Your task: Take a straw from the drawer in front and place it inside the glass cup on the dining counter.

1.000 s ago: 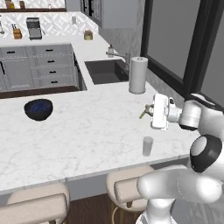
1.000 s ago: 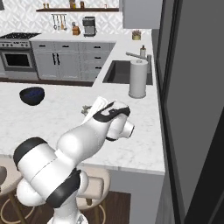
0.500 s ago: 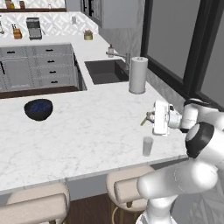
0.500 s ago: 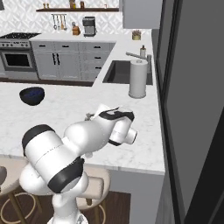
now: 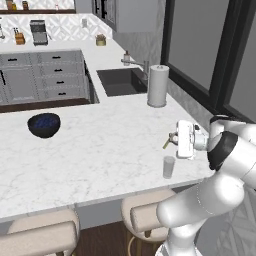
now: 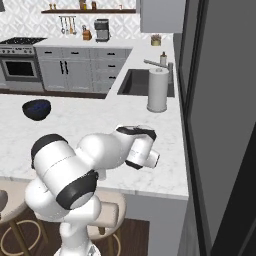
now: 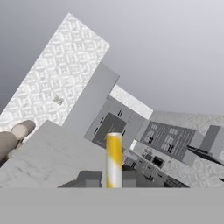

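- Dining counter [image 5: 100,150]: spreads below and ahead of the gripper.
- Glass cup [image 5: 169,167]: upright near the counter edge, just below the gripper.
- Gripper [image 5: 172,140]: clamped on the straw [image 5: 167,143], held level; lower than a second ago, nearer the cup.
- Advice: tip the straw upright over the rim, then lower and release.

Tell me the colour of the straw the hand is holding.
Yellow; the straw shows best in the hand view, pinched in the hand.
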Robot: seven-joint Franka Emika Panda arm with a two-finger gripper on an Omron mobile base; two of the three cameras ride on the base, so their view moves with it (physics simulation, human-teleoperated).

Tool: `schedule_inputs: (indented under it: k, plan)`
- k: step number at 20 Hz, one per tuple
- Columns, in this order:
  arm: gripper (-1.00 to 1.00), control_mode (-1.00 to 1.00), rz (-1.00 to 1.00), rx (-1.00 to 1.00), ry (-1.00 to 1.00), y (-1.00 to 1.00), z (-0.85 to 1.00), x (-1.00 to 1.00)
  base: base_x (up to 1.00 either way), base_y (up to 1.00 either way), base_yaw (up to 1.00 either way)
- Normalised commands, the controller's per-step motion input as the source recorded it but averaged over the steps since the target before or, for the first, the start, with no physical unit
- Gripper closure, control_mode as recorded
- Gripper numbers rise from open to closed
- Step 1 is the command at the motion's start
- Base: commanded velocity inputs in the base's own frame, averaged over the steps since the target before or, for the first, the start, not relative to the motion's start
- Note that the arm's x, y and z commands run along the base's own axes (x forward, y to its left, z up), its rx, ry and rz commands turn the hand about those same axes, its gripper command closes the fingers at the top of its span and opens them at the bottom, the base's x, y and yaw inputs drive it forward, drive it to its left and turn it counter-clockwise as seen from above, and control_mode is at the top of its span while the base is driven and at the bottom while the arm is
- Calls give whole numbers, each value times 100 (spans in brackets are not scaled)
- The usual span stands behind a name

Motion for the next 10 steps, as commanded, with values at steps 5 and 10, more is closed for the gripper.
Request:
schedule_inputs:
  k: [5,10]
  plan:
    - [100,-100,0,-5,15,-4,-24,1,0,0,0]
    - [100,-100,0,-1,13,-2,-25,3,0,0,0]
